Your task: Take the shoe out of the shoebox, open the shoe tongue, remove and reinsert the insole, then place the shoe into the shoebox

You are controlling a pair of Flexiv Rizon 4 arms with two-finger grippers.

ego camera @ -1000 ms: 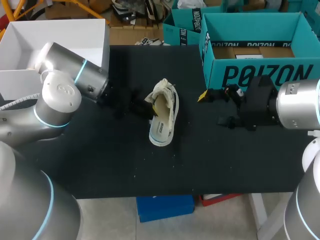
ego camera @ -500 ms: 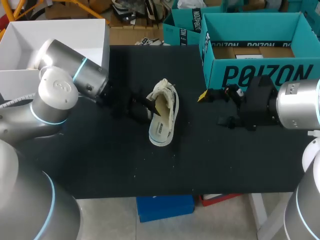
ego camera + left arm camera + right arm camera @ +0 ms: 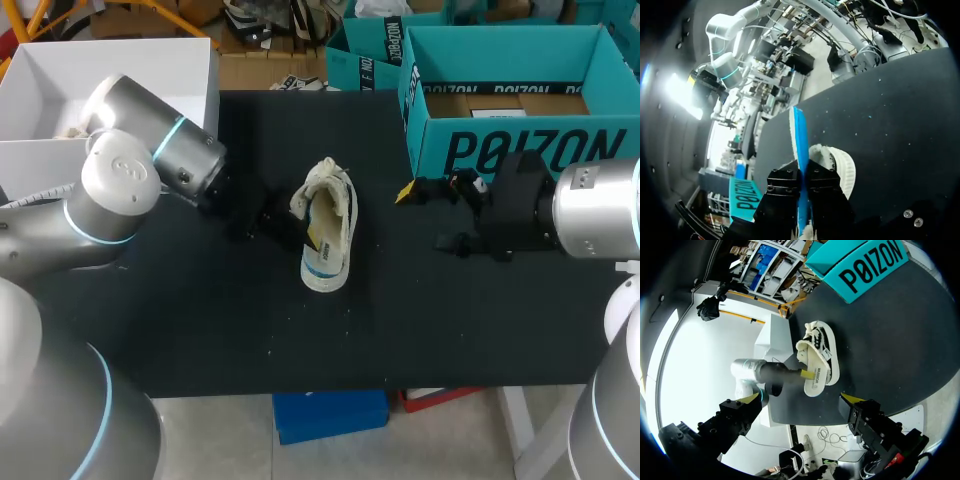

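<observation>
- Head view: the white shoe [image 3: 330,215] lies out of the box near the middle of the black table [image 3: 200,330], lengthwise from near to far.
- The teal shoebox [image 3: 510,150] stands open at the far right of the table, well apart from the shoe.
- The left arm comes in from the left. The left gripper [image 3: 308,235] is at the shoe's left side, with a yellow tip inside the shoe's opening.
- The right gripper [image 3: 425,217] hangs just in front of the shoebox's near wall, to the right of the shoe. Its fingers are spread and hold nothing.
- Left wrist view: the left gripper [image 3: 800,172] has its two fingers pressed together on the insole [image 3: 798,130]. The insole is a thin blue-and-white sheet standing on edge between the fingers and running out ahead of them.
- The shoe's white body [image 3: 842,170] sits just beside the fingers, resting on the table [image 3: 900,125].
- Right wrist view: the right gripper [image 3: 800,399] has its two yellow tips wide apart, with nothing between them.
- The shoe [image 3: 822,357] lies ahead of the right gripper on the table [image 3: 900,340].
- The left gripper [image 3: 809,374] reaches into the shoe from the side, its yellow tip in the opening.
- The shoebox [image 3: 867,265] stands beyond the shoe and apart from it.
</observation>
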